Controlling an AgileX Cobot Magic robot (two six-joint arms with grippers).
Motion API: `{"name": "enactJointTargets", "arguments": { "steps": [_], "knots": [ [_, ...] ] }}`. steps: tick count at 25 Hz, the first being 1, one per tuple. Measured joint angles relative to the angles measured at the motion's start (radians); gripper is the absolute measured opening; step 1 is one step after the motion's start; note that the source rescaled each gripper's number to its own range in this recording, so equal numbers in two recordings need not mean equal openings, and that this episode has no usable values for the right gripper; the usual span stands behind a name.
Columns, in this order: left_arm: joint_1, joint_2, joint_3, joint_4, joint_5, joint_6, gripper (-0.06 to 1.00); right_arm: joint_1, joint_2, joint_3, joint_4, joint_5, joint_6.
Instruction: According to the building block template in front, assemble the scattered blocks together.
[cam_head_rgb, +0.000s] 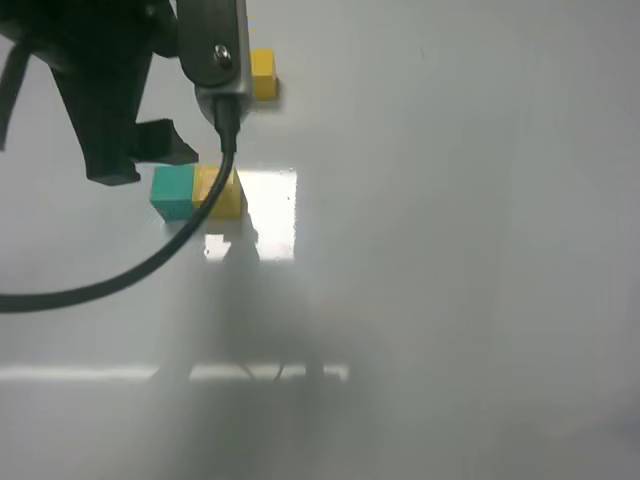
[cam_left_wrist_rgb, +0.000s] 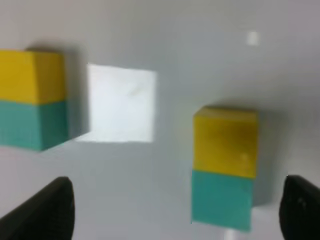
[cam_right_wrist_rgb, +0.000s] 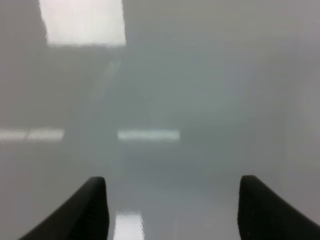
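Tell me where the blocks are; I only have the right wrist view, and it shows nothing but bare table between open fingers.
Observer: In the exterior high view, a teal cube and a yellow cube sit touching side by side on the left of the table, next to a glare patch.
Operator: Any other block?
Observer: Yes, a yellow block shows farther back, partly hidden by the left arm. I cannot see what it joins from there.
Operator: Is the left gripper holding anything?
Observer: No. The left wrist view shows the left gripper open. A yellow-and-teal bar lies between its fingers, apart from both, and a second bar lies off to one side.
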Motion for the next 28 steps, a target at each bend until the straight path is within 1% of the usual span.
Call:
{"name": "enactJointTargets", "arguments": {
  "steps": [2,3,4,8,11,13,15,16,19,21,22,24,26,28],
  "knots": [
    [-0.005,-0.037,-0.016,0.071,0.044,-0.024,0.89,0.0,0.0,0.0,0.0,0.0,0.0],
    [-0.005,-0.055,-0.016,0.095,0.057,-0.032,0.89,0.0,0.0,0.0,0.0,0.0,0.0],
    [-0.004,-0.077,-0.016,0.107,0.068,-0.055,0.88,0.0,0.0,0.0,0.0,0.0,0.0],
    [0.024,-0.158,-0.016,0.114,0.078,-0.176,0.81,0.0,0.0,0.0,0.0,0.0,0.0],
    [0.093,-0.213,-0.015,0.113,0.08,-0.281,0.76,0.0,0.0,0.0,0.0,0.0,0.0],
    [0.166,-0.249,0.003,0.084,0.079,-0.31,0.74,0.0,0.0,0.0,0.0,0.0,0.0],
    [0.268,-0.289,0.051,0.029,0.079,-0.325,0.73,0.0,0.0,0.0,0.0,0.0,0.0],
    [0.334,-0.31,0.081,-0.016,0.079,-0.334,0.73,0.0,0.0,0.0,0.0,0.0,0.0],
    [0.543,-0.383,0.238,-0.173,0.08,-0.367,0.72,0.0,0.0,0.0,0.0,0.0,0.0],
    [0.683,-0.443,0.356,-0.293,0.081,-0.377,0.72,0.0,0.0,0.0,0.0,0.0,0.0],
    [0.736,-0.481,0.42,-0.349,0.082,-0.381,0.72,0.0,0.0,0.0,0.0,0.0,0.0],
    [0.846,-0.564,0.532,-0.433,0.088,-0.395,0.72,0.0,0.0,0.0,0.0,0.0,0.0],
    [0.926,-0.673,0.637,-0.49,0.087,-0.407,0.72,0.0,0.0,0.0,0.0,0.0,0.0],
    [0.998,-0.789,0.713,-0.534,0.088,-0.41,0.72,0.0,0.0,0.0,0.0,0.0,0.0]
  ]
}}
